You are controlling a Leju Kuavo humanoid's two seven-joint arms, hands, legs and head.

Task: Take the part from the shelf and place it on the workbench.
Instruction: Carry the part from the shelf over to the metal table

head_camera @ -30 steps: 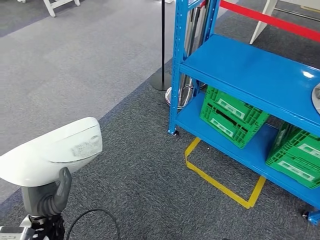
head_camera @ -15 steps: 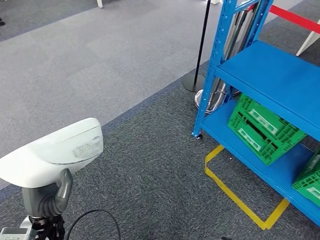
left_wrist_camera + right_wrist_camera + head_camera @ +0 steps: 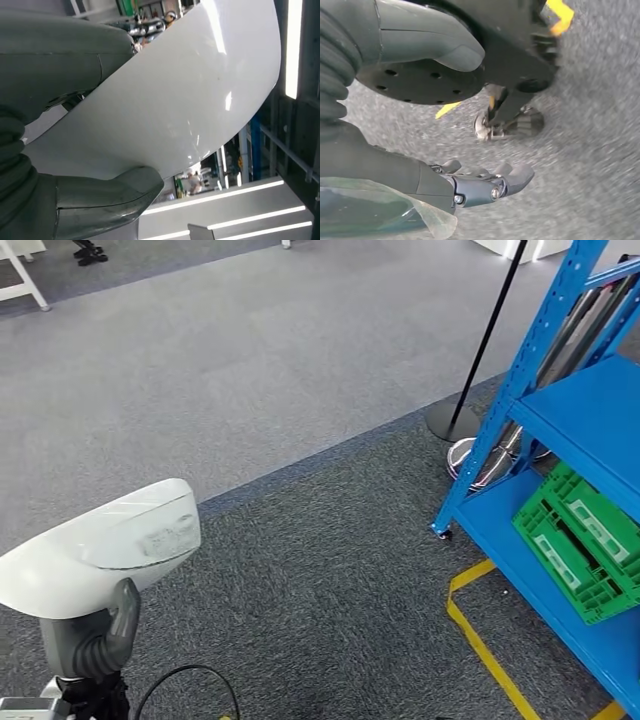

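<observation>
White, glossy part point(image 3: 102, 545) sits held in the left hand point(image 3: 94, 640), well away from the blue shelf point(image 3: 581, 430); its faint marking is unreadable. Green crate point(image 3: 581, 540) sits under that shelf. Right hand point(image 3: 433, 125) hangs spread, holding nothing.

Grey carpet floor point(image 3: 249, 390) (darker band nearer), yellow tape point(image 3: 483, 645), stanchion post point(image 3: 483, 345).

You see a smooth, glossy white plastic part point(image 3: 102, 545), shiny enough to mirror the ceiling lights in the left wrist view. The left hand point(image 3: 94, 640) under it looks like matt grey rubbery plastic. The shelf point(image 3: 585, 420) is glossy blue painted metal, the crate point(image 3: 581, 540) ribbed green plastic, and the carpet point(image 3: 302, 540) a rough, matt grey weave.
</observation>
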